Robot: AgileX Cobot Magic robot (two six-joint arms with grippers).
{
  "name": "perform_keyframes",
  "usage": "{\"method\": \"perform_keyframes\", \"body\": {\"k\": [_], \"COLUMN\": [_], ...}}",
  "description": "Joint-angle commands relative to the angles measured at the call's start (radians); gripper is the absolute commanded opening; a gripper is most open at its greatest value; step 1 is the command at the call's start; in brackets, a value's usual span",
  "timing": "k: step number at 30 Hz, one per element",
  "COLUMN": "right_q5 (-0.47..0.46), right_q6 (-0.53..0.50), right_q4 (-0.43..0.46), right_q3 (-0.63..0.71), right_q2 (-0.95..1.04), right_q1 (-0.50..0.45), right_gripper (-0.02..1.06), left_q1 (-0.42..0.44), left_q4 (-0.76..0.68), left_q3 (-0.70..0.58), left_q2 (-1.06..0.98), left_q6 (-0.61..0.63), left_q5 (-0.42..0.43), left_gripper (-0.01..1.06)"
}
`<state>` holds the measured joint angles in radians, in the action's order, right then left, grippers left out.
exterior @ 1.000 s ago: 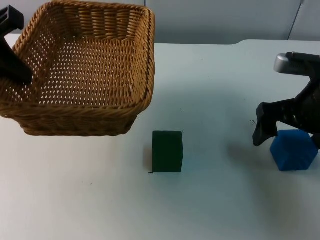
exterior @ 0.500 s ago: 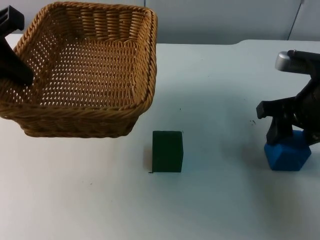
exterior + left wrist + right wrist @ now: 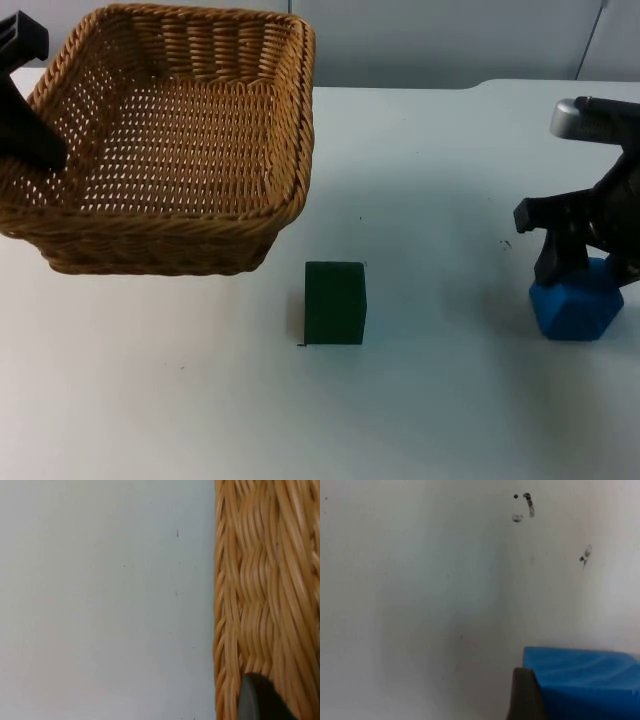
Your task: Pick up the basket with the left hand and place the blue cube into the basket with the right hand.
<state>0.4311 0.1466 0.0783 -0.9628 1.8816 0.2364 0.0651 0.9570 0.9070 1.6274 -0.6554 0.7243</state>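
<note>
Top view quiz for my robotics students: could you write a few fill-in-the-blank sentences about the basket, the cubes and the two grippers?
1. The left gripper holds the rim of the ____ basket.
2. The right gripper is closed on the ____ cube.
3. The dark green cube stands on the white ____, outside the basket.

Missing words: wicker; blue; table

Bright, even light; soft shadows on the table (image 3: 430, 400); wrist views slightly blurred.
</note>
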Motion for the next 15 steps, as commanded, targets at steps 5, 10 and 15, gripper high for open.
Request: {"method": "perform_keyframes", "body": {"k": [5,10,15], "right_q5": [0.100,0.196,0.216], "right_q6": [-0.051,-0.095,-0.102], "right_q4": [-0.003,0.017,0.017], "right_q3": [-0.078,-0.176,-0.263], "right_q2": [-0.114,-0.243,-0.336], "right_q1": [0.004,0.013,0.069], "right_gripper": [0.00,0.00,0.00], "left_q1": [0.001,0.001,0.001], "left_q4": [0.028,0.028,0.032], "left_q3": [-0.001,-0.001,-0.001], "left_q2": [-0.016,-0.016,-0.016], "left_q6": [0.004,0.008,0.008], "left_q5": [0.018,0.018,0.018], "left_gripper": [0.00,0.00,0.00]}}
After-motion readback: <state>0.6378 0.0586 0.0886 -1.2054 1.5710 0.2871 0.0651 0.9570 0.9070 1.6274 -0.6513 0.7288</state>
